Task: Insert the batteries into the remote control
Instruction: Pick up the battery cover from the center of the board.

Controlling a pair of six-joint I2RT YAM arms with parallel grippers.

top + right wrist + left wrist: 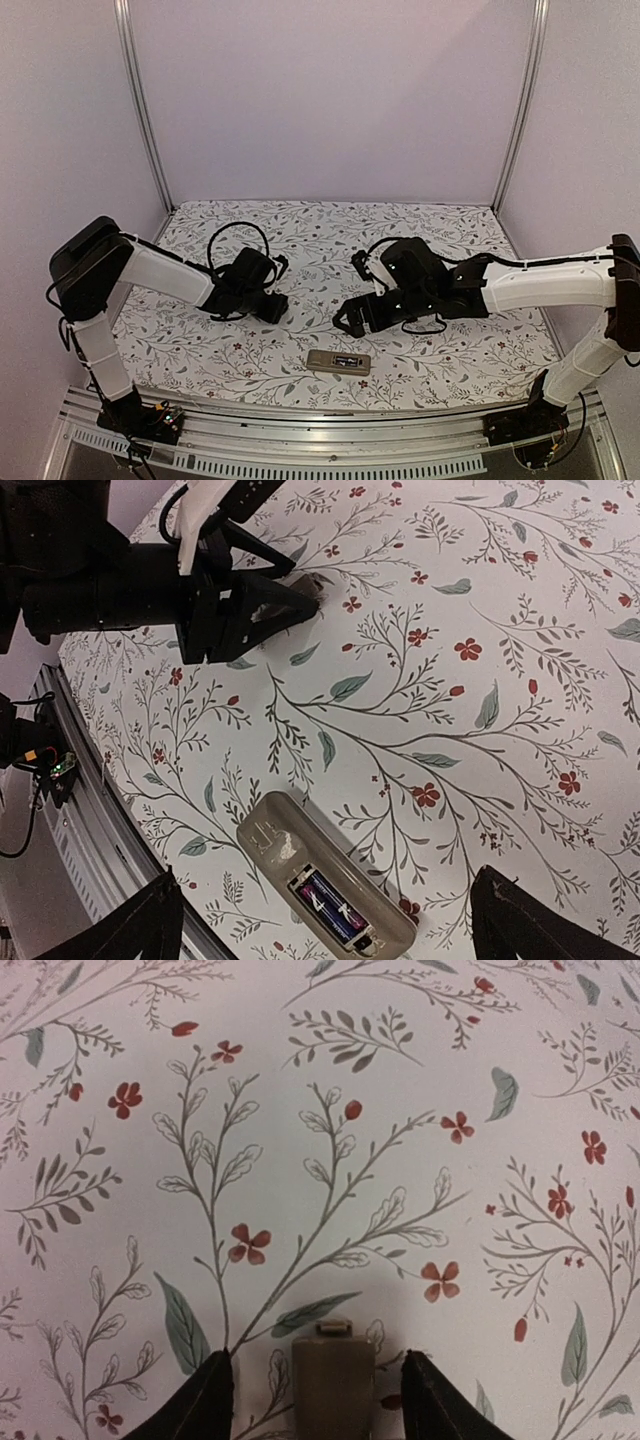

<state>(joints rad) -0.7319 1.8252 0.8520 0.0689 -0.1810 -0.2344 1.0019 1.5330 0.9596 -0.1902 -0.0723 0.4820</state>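
Observation:
The remote control [290, 845] lies tan back up near the table's front edge, also seen in the top view as the remote control [338, 362]. Dark bluish batteries [327, 907] lie side by side in its open recess. My right gripper [328, 900] hangs above it, open wide, its fingers well clear on both sides. A small tan cover panel [333, 1385] lies flat on the cloth between the fingers of my left gripper [318, 1385]. Those jaws stand open, with a gap on each side of the panel. The left gripper [270, 600] points down at the table.
A flowered cloth [300, 240] covers the table. A metal rail [330, 440] runs along the near edge, close to the remote. Both arms reach inward toward the middle, the right gripper [348, 318] about a hand's width from the left gripper [275, 308].

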